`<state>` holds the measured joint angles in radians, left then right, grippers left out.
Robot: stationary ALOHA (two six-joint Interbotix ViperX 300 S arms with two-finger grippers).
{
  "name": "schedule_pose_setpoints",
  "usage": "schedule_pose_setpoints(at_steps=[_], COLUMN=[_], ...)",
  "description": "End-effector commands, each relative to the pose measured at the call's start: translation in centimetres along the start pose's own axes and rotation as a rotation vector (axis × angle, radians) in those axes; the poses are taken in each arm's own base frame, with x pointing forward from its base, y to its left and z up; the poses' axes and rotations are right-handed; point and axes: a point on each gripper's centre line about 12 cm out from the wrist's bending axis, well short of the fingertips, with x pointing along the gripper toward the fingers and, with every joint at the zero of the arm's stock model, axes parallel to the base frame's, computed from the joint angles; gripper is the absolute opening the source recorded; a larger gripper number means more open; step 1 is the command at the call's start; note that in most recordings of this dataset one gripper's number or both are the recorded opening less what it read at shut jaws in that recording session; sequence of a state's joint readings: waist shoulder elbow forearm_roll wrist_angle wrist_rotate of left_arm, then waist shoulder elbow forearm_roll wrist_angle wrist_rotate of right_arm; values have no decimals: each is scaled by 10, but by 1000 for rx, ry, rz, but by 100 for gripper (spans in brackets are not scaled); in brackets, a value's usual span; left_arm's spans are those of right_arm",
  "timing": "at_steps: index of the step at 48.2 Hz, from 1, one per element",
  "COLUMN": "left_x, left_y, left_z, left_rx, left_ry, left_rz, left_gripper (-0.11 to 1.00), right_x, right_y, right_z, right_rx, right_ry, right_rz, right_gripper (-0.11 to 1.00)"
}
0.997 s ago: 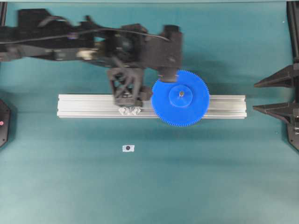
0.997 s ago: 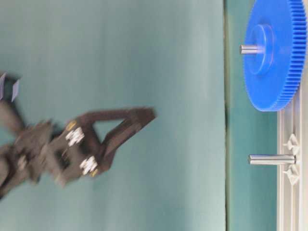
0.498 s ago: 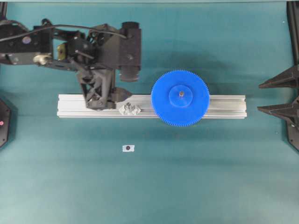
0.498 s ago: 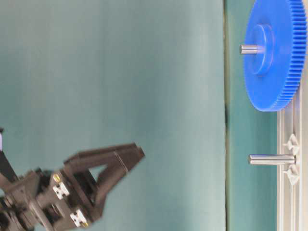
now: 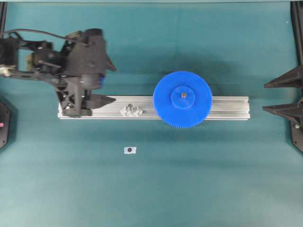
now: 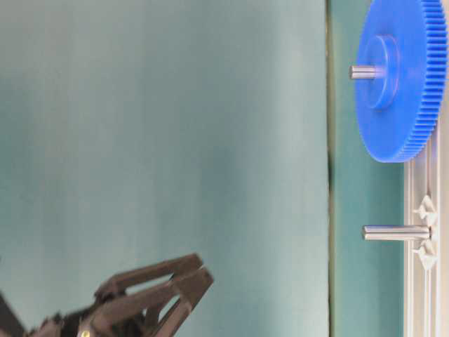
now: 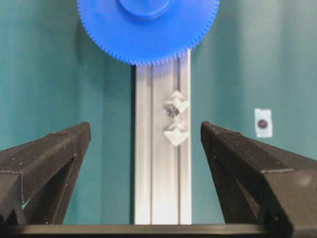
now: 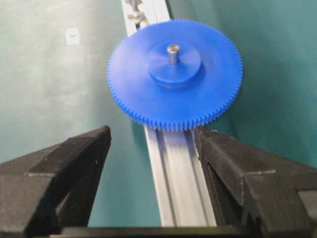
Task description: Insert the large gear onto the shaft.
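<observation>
While the left gripper hangs at the upper left of the overhead frame, over the left end of the aluminium rail, its fingers stand spread wide with nothing between them; the left wrist view shows the same gap, with the rail running up the middle of the frame between the two dark fingers. To the right along the rail, left of centre, stands a second metal pin with two small clear diamond-shaped mounts at its base, bare and well apart from the gripper. Below it in the overhead frame, on the green table, lies a small white tag with a dark dot, apart from the rail. Right of centre sits the large gear, flat over the rail, its edges overhanging the rail on both sides. The shaft passes through the gear's centre hole, and its silvery tip stands clear above the raised hub, as the table-level and right wrist views also show. At the far right edge of the overhead frame the right gripper rests well apart from the gear, its fingers parted wide and empty.
</observation>
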<state>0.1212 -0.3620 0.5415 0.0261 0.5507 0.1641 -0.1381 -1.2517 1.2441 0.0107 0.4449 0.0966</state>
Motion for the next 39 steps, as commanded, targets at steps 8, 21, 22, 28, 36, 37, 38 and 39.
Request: schedule_pose_setpoints(at_steps=[8, 21, 22, 28, 36, 37, 38, 39], left_x=[-22, -26, -26, -31, -29, -29, -29, -29], left_y=[-3, -12, -12, -13, -15, -16, -16, -16], left_z=[-14, -37, -37, -41, -56, -58, -59, -60], left_rx=[-6, 0, -1, -3, -1, -3, -1, -3], left_ry=[-131, -213, -227, -294, -280, -279, -278, -282], left_rz=[19, 21, 23, 32, 30, 29, 29, 29], left_gripper=[92, 92, 92, 92, 91, 91, 91, 91], right_x=[-1, 3, 4, 5, 3, 3, 3, 3], right_y=[-6, -8, -9, -9, -9, -9, -9, -9], right_z=[8, -4, -5, -11, -12, -13, -13, -14], right_rx=[26, 34, 36, 39, 37, 37, 37, 37], right_ry=[-26, -12, -13, -24, -79, -81, -81, -81], right_rz=[-41, -50, -50, -49, -44, -44, -44, -44], right_gripper=[76, 76, 76, 76, 76, 76, 76, 76])
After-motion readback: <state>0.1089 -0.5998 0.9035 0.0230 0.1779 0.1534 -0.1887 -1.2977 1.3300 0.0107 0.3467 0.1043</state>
